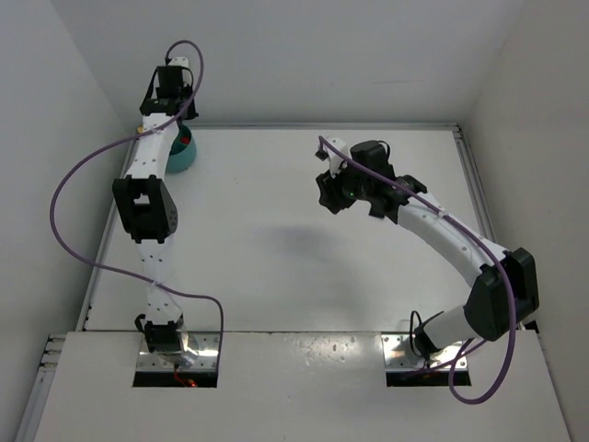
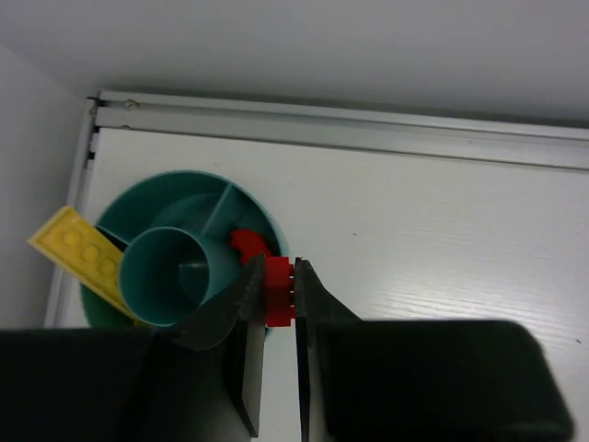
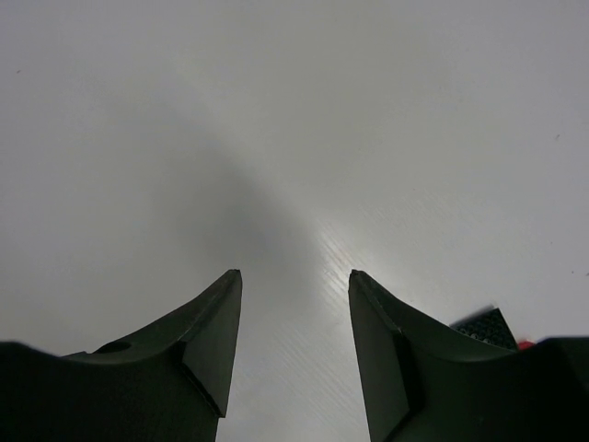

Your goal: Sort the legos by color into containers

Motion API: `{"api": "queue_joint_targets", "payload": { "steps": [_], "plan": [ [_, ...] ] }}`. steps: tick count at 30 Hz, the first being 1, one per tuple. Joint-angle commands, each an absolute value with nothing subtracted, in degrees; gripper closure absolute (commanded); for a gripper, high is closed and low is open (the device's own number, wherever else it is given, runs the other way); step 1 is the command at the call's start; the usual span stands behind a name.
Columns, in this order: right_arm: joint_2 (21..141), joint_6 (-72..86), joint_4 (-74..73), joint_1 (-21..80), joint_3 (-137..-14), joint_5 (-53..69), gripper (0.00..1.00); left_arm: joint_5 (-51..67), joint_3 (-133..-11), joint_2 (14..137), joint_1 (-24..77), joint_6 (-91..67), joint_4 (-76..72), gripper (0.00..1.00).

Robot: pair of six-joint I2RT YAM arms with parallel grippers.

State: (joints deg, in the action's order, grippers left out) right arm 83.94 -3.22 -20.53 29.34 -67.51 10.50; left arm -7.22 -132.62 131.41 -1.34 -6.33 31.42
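The teal bowl (image 2: 170, 184) is sitting on the white table (image 2: 442, 230), way over in the far-left corner, right up by the wall (image 2: 28, 184). It's round, with a tall central ring (image 2: 175, 276) in the middle and thin dividers splitting the space around it into compartments. A flat yellow lego plate (image 2: 78, 247) with round studs is lying tilted across the bowl's wall-side rim, one end sticking out past the edge. A small curved red piece (image 2: 247, 241) is resting in the compartment on the other side of the ring. Another red brick (image 2: 279, 296) is hanging pinched in the left end effector (image 2: 278, 270), right over the bowl's rim on that same side.
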Motion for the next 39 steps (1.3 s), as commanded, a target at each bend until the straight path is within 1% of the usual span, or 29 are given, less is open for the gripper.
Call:
{"api": "queue_joint_targets", "payload": {
  "steps": [1,8,15,20,22,23,25,26,28,32,33,39],
  "plan": [
    [83.41,-2.64,-17.58,29.0,-67.68,10.9,0.49,-11.6,-135.44,132.45,-2.11,-3.43,27.33,1.0],
    [83.94,-2.64,-17.58,28.48,-67.68,10.9,0.48,-10.38,-135.44,136.22,-5.44,-3.43,26.28,1.0],
    [85.08,-2.11,-17.58,28.48,-67.68,10.9,0.48,-9.32,-135.97,138.42,-5.45,-3.43,25.75,1.0],
    [85.69,-2.11,-17.58,28.48,-68.2,10.9,0.48,-9.32,-136.49,139.57,-5.45,-3.43,25.22,0.95],
    [86.3,-2.11,-17.58,28.48,-68.2,10.9,0.48,-9.93,-136.49,139.57,-5.45,-3.43,25.22,0.91],
    [86.31,-2.11,-17.58,28.48,-68.2,10.9,0.48,-9.93,-136.49,139.57,-5.45,-3.43,25.22,0.86],
    [86.31,-1.59,-17.58,28.48,-68.2,10.9,0.48,-10.46,-136.49,139.57,-5.45,-3.43,25.22,0.8],
    [86.83,-1.58,-17.58,28.48,-68.2,10.9,0.48,-10.46,-136.49,139.57,-5.45,-3.43,25.22,0.75],
    [86.84,-1.58,-17.58,28.48,-68.73,10.9,0.48,-10.46,-136.49,139.57,-5.45,-3.43,25.22,0.7],
    [86.84,-1.58,-17.58,28.48,-68.73,10.9,0.48,-10.46,-136.49,139.57,-5.45,-3.43,25.22,0.57],
    [86.31,-1.58,-17.58,28.48,-68.73,10.9,0.48,-10.46,-136.49,139.57,-5.45,-3.43,25.22,0.55],
    [85.17,-1.06,-17.58,27.95,-67.68,9.59,0.48,-10.46,-136.49,137.29,-5.45,-3.43,24.7,0.55]
  ]
}}
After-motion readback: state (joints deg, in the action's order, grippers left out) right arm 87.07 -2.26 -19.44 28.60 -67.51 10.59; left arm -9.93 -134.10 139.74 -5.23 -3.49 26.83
